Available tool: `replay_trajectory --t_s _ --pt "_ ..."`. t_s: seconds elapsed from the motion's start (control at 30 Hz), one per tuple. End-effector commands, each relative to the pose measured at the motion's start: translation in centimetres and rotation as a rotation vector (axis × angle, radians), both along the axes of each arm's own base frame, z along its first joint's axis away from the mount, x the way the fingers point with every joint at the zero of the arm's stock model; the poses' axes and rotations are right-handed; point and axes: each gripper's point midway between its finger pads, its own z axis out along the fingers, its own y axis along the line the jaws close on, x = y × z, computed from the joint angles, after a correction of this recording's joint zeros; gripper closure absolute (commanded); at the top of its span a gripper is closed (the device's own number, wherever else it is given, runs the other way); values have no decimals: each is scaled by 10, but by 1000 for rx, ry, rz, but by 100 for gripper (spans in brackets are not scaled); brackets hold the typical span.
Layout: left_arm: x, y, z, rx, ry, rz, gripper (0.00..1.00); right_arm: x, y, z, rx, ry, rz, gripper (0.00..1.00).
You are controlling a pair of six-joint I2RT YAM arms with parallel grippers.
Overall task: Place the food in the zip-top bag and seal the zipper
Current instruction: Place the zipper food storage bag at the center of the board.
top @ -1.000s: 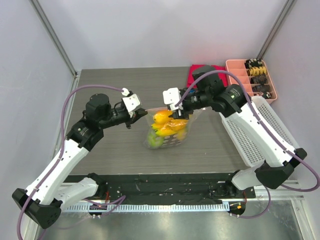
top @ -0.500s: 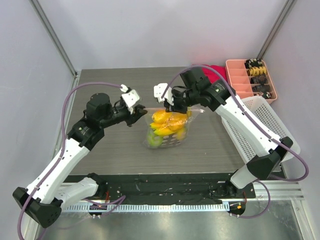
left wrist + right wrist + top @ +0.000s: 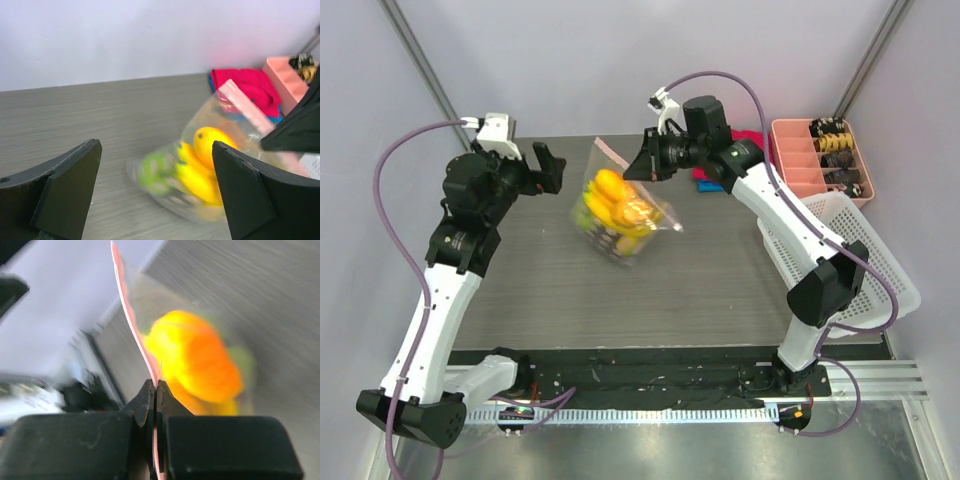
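Right pincer (image 3: pixel 154 390) clamped tight on the pink zipper (image 3: pixel 131 320), zip-top bag (image 3: pixel 620 215) of food (image 3: pixel 608 195) dangling; left pincer (image 3: pixel 156 147) gapes empty at its nine o'clock.

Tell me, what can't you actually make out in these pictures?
- Top view: the bag is blurred, so whether its zipper is sealed all along cannot be told.
- Right wrist view: the zipper shows only edge-on in the shut right pincer; the fruit behind it is an orange blur.
- Left wrist view: the fruit is blurred, and no grapes can be picked out.
- Top view: the pink tray's contents are too small to name.
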Motion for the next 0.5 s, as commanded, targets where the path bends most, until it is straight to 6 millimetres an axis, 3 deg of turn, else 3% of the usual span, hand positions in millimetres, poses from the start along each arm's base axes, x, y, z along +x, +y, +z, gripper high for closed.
replay_trajectory --t_s 0.0,0.03,0.13,0.27,0.43,0.47 --pt "4 23 39 -76 -71 136 4 1 43 86 494 231 -80 99" --pt "3 23 40 -77 -73 139 3 3 49 72 516 319 -112 99" --pt "2 22 35 -74 -77 128 4 -1 73 66 593 444 -120 99" --pt "0 21 30 -70 -71 122 4 1 84 67 635 513 -130 99" --pt "-1 22 20 -59 -51 126 4 21 56 58 641 623 -246 99" --pt "0 21 16 -56 -45 123 4 21 51 66 659 613 -260 99"
